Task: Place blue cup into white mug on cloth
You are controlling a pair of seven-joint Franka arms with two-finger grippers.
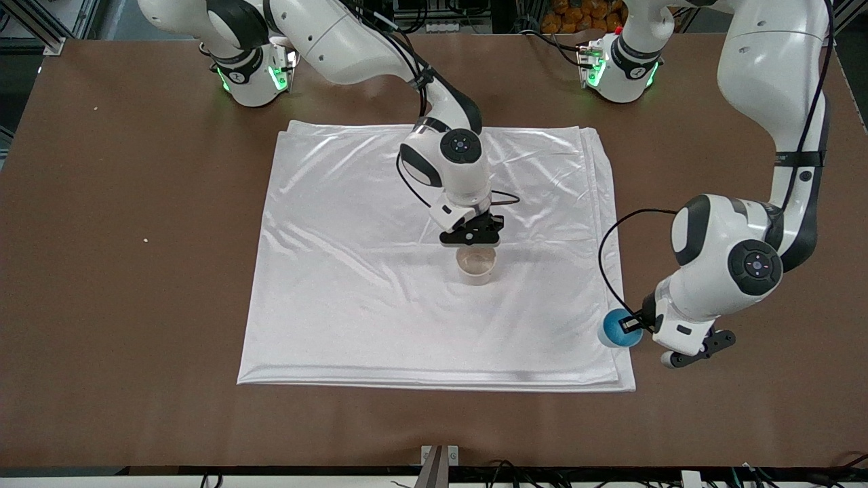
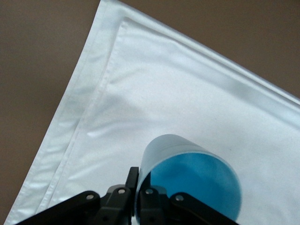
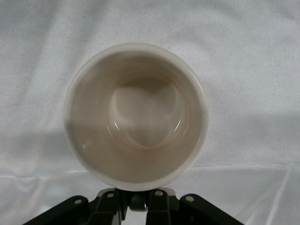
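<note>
blue cup [image 1: 618, 328] hangs tilted over the cloth [image 1: 352, 271] corner, left gripper [image 2: 138, 199] fingers clamped on its rim. white mug [image 1: 477, 264] stands mid-cloth under the right gripper [image 1: 472, 235], whose nearly closed fingers are around its handle.

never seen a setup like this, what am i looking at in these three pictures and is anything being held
These are two white robot arms bolted along one edge of a brown table. The wide picture comes from a high camera facing them; the other two come from cameras on each arm's wrist. A large shiny white folded cloth lies on the table. On its middle stands a cream-white ceramic mug, empty inside, with the right gripper directly above it. The left gripper is shut on the rim of a small light-blue handleless cup, held over the cloth's corner toward the left arm's end.
</note>
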